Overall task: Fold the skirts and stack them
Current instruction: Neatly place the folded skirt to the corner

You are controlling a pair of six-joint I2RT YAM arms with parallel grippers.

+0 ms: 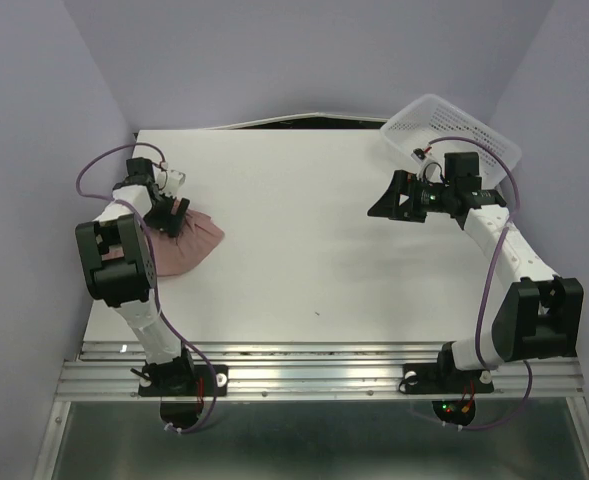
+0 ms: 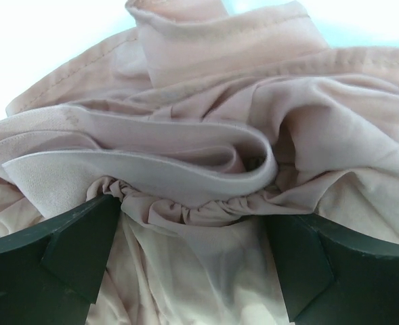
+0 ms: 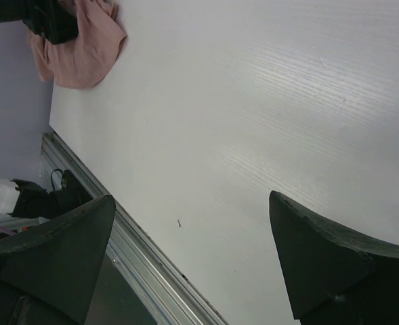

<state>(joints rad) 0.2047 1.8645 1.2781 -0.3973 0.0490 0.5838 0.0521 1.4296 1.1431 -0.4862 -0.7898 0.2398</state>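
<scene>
- Skirt (image 1: 192,243): one dusty-pink skirt lies bunched on the left side of the white surface (image 1: 314,230), close to its left edge. It is crumpled, not folded. The left arm covers part of it.
- Left claw (image 2: 189,210): it is down on the skirt with its jaws spread wide. In the left wrist view, the gathered elastic band and loose folds of fabric lie in the gap between the two dark fingers (image 2: 64,250). The fabric is not pinched, because the fingers stand well apart on either side of it.
- Right claw (image 3: 191,198): it is held above bare surface on the right side, well apart from the skirt. The jaws are wide open with nothing between them.
- Basket (image 1: 474,135): a white mesh basket sits at the far right corner of the surface, just behind the right arm. No pink fabric shows inside it. A small dark item shows at its near rim, and I cannot tell whether this lies in the basket or belongs to the arm's wiring.
</scene>
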